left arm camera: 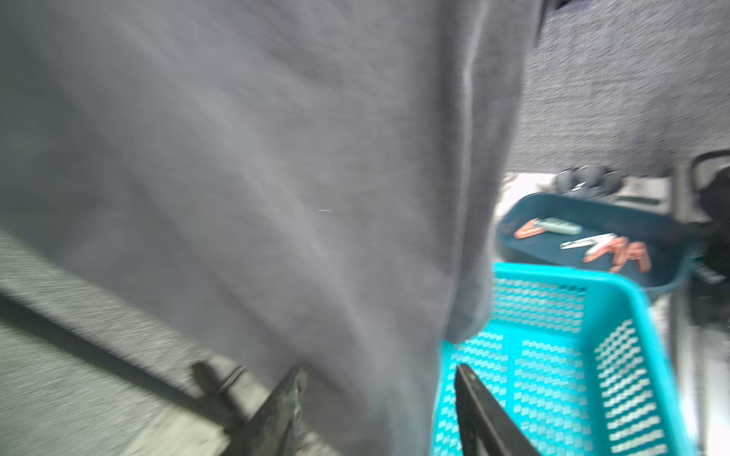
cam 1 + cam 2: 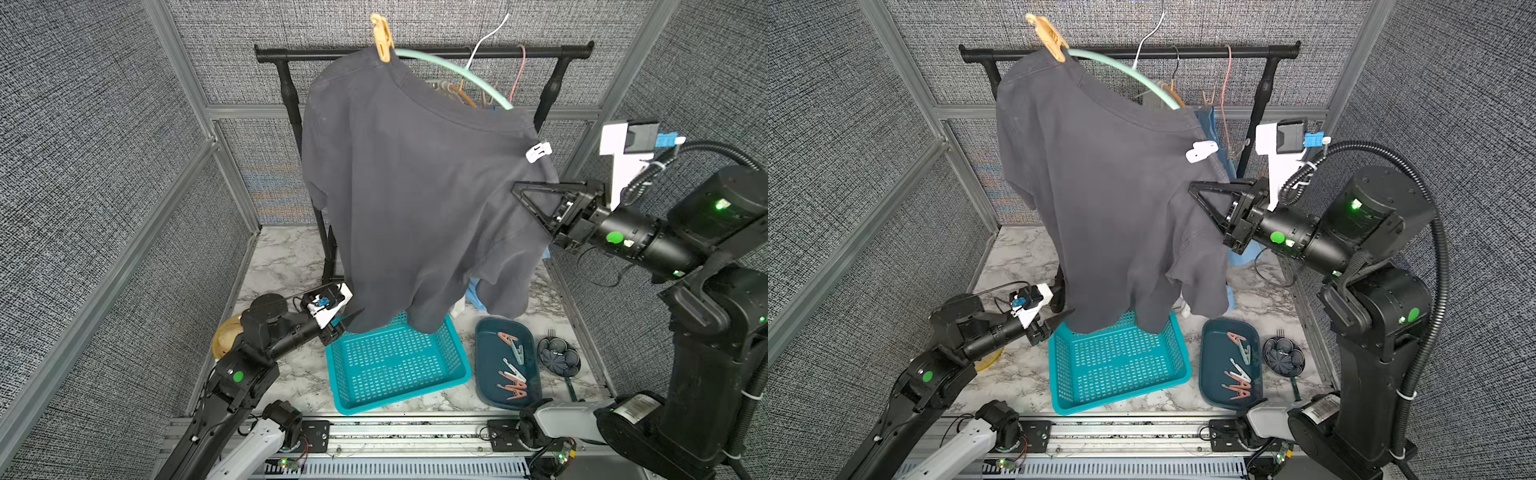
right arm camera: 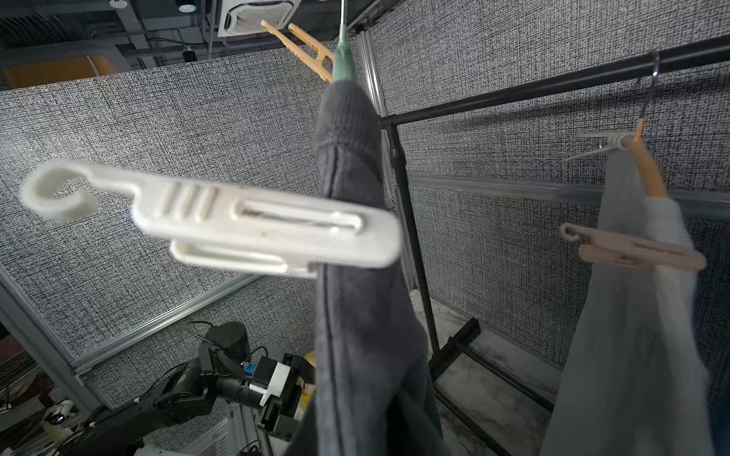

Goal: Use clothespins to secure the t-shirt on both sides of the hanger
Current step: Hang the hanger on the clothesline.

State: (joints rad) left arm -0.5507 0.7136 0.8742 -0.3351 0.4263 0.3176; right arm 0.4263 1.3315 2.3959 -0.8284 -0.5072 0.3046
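black right gripper (image 2: 516, 188) pressing closed tips against dark grey t-shirt (image 2: 407, 199), just below clipped white plastic clothespin (image 2: 538, 151), black left gripper (image 2: 355, 312) hovering half-spread at its hem, spare pastel pegs (image 2: 513, 368) lying in teal tray (image 2: 487, 353) beside it

Here's the t-shirt (image 2: 407, 199), draped over the hanger (image 3: 342, 65), with the rail (image 2: 540, 50) right behind it. One clothespin (image 2: 382, 37) is clipped on its left shoulder, a second clothespin (image 2: 539, 151) on its right. Directly below its hem sits the basket (image 2: 395, 370) on the worktop (image 2: 282, 257). Down to its right is the tray (image 2: 490, 332), spare clothespins (image 2: 513, 374) lying inside. The left claw (image 2: 351, 318) is at its lower left hem, the right claw (image 2: 517, 191) just under that second clothespin.
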